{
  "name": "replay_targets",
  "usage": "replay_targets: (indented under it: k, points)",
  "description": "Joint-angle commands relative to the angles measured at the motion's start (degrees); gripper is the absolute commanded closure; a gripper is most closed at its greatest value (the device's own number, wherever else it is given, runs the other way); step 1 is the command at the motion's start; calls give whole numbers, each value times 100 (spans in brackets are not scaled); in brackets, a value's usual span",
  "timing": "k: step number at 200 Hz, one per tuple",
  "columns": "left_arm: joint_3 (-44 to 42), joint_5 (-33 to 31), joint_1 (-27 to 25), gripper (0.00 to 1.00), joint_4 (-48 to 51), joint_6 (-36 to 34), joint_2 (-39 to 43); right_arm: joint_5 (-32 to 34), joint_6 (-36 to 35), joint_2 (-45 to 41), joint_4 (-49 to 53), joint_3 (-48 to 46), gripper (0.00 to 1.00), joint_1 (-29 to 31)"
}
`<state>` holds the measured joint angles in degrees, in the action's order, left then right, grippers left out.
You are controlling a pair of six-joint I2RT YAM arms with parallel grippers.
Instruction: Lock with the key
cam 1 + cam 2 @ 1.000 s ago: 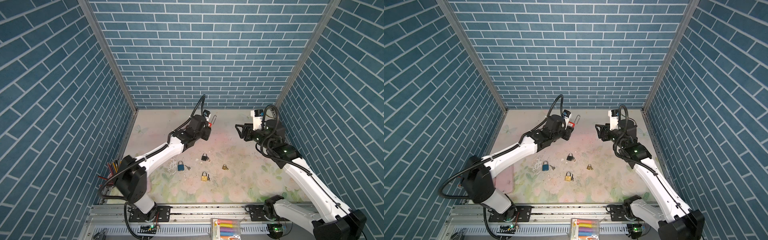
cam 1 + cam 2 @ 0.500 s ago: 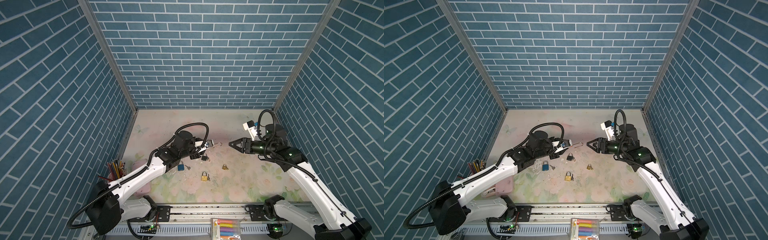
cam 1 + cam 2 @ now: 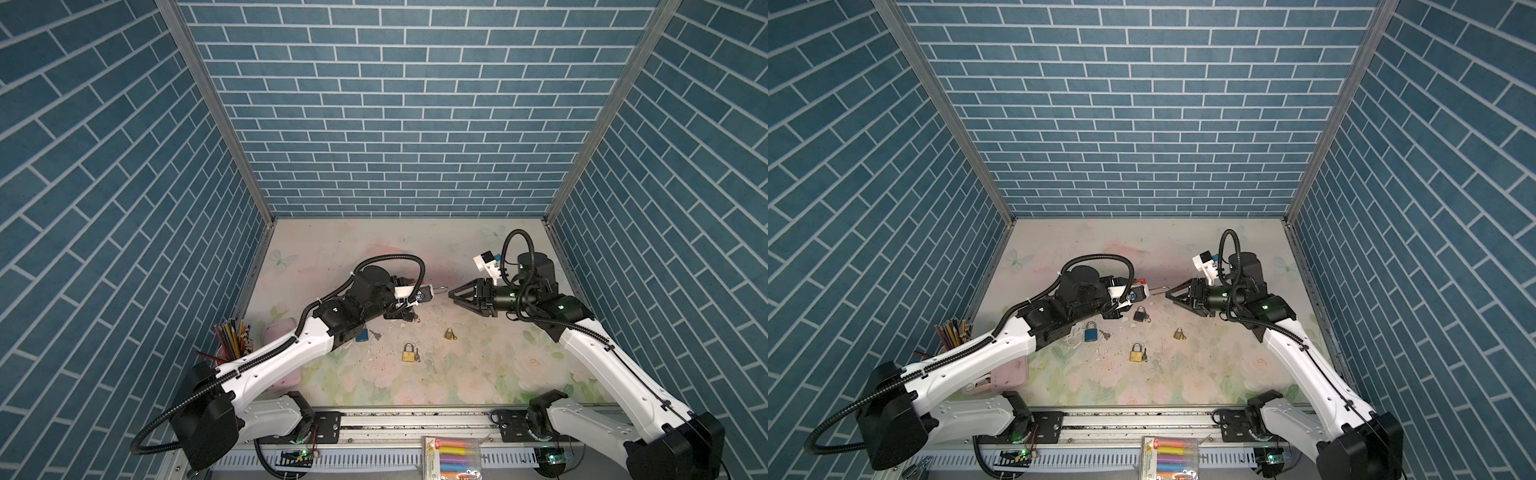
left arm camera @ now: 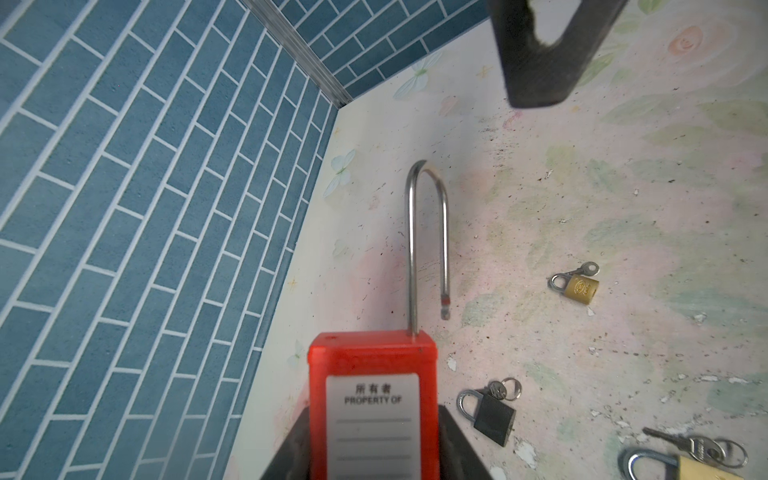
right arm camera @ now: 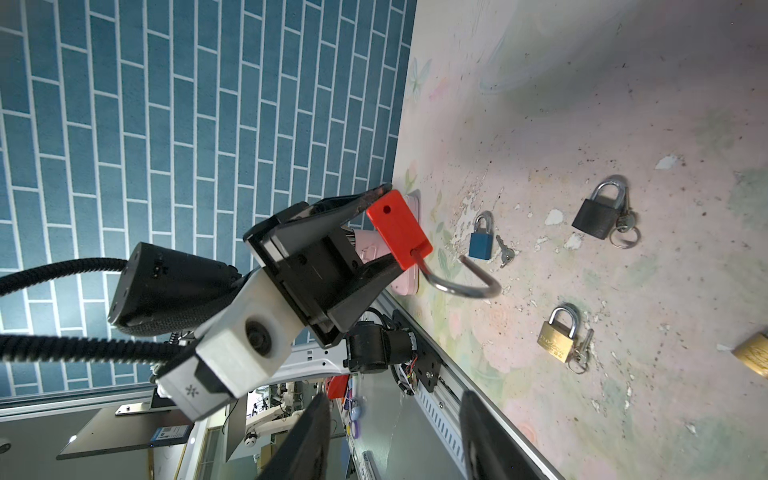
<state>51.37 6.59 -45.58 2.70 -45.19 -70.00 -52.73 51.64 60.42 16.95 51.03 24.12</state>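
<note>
A red padlock [image 4: 374, 374] with a white label and a long silver shackle [image 4: 428, 232] is held above the table, with my left gripper [image 3: 1133, 293] shut on its body. The shackle stands open, one end free, and points toward my right gripper [image 3: 1168, 294]. In the right wrist view the red padlock [image 5: 399, 232] faces my right gripper [image 5: 392, 436], which is open with nothing between its fingers. In both top views its tips sit just short of the shackle's bend [image 3: 441, 289]. No key shows in the red padlock; its lower end is hidden in the jaws.
On the floral table lie a blue padlock [image 3: 1091, 333], a black padlock [image 3: 1140, 314], a brass padlock [image 3: 1134, 354] and a smaller brass one [image 3: 1178, 333], each with a key beside it. A pencil cup [image 3: 232, 345] and a pink box [image 3: 282, 332] stand at the left.
My left arm has moved level from the back of the table with the red padlock, turning its shackle rightward. My right gripper has lowered to face it and its jaws have narrowed somewhat.
</note>
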Motion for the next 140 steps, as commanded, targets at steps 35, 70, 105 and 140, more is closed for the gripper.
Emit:
replay_targets:
  k: [35, 70, 105, 140]
  points:
    - [7, -141, -231, 100, -126, -188, 39, -80, 302, 312, -651, -19, 55, 26]
    - [30, -117, -293, 100, -83, -197, 56, -5, 263, 400, -723, -22, 61, 23]
    - [35, 129, -309, 100, -8, -100, 83, 99, 118, 435, -688, -10, 71, 26]
    - [146, 673, -298, 100, 357, 34, 15, 397, -470, 443, -435, 121, 89, 28]
